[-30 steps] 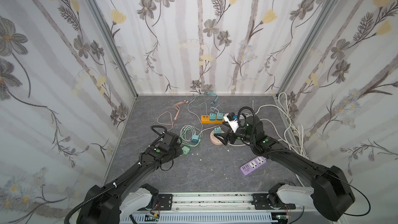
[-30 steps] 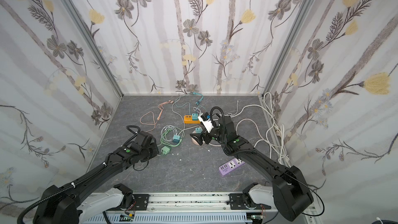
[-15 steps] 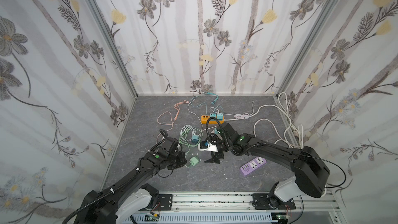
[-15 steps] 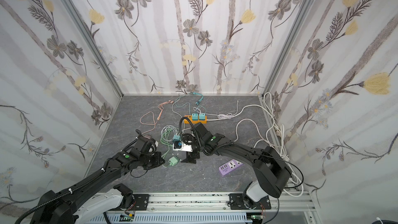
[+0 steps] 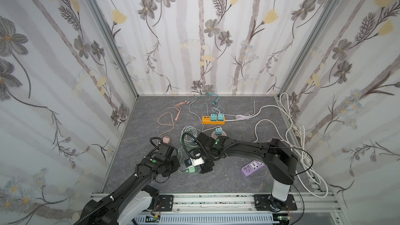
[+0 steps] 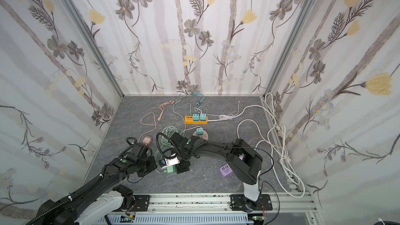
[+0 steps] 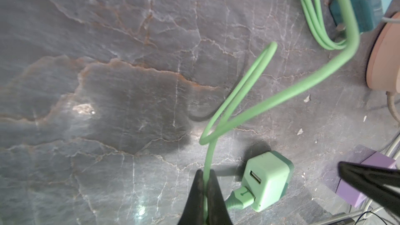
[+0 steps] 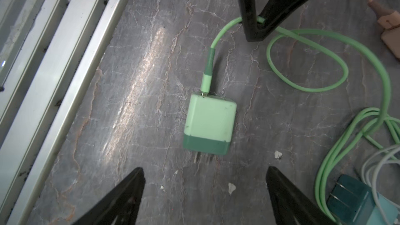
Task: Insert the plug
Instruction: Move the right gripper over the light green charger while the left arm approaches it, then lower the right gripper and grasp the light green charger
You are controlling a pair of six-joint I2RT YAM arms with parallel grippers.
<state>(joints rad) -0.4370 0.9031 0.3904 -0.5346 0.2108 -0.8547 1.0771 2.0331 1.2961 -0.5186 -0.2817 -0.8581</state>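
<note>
Pinching the green cable [image 7: 270, 102] just behind its connector, the left claw [image 7: 205, 173] is shut on it, judged to steady the lead; the green plug [image 8: 208, 124] lies flat on the surface [image 8: 151, 83], prongs toward the right claw [image 8: 205, 168], which stands wide apart facing it, apparently lined up for a grasp.

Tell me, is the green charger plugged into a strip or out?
Out: the green charger lies on the floor, its prongs bare, in no socket.
</note>
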